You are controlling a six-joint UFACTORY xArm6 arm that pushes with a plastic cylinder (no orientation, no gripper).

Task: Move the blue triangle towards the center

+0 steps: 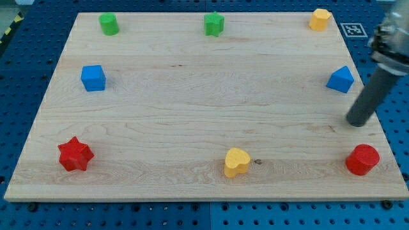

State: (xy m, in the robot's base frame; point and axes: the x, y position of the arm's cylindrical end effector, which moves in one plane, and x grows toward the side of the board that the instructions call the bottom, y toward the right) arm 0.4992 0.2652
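Observation:
The blue triangle (340, 79) lies near the right edge of the wooden board (204, 115), in its upper half. My tip (359, 122) is the lower end of the dark rod that comes in from the upper right. It stands just below and slightly right of the blue triangle, apart from it, and above the red cylinder (362, 160).
A green cylinder (108, 23), a green star (214, 24) and a yellow block (319, 19) sit along the top edge. A blue cube (93, 78) is at the left. A red star (75, 154) and a yellow heart (236, 162) lie along the bottom.

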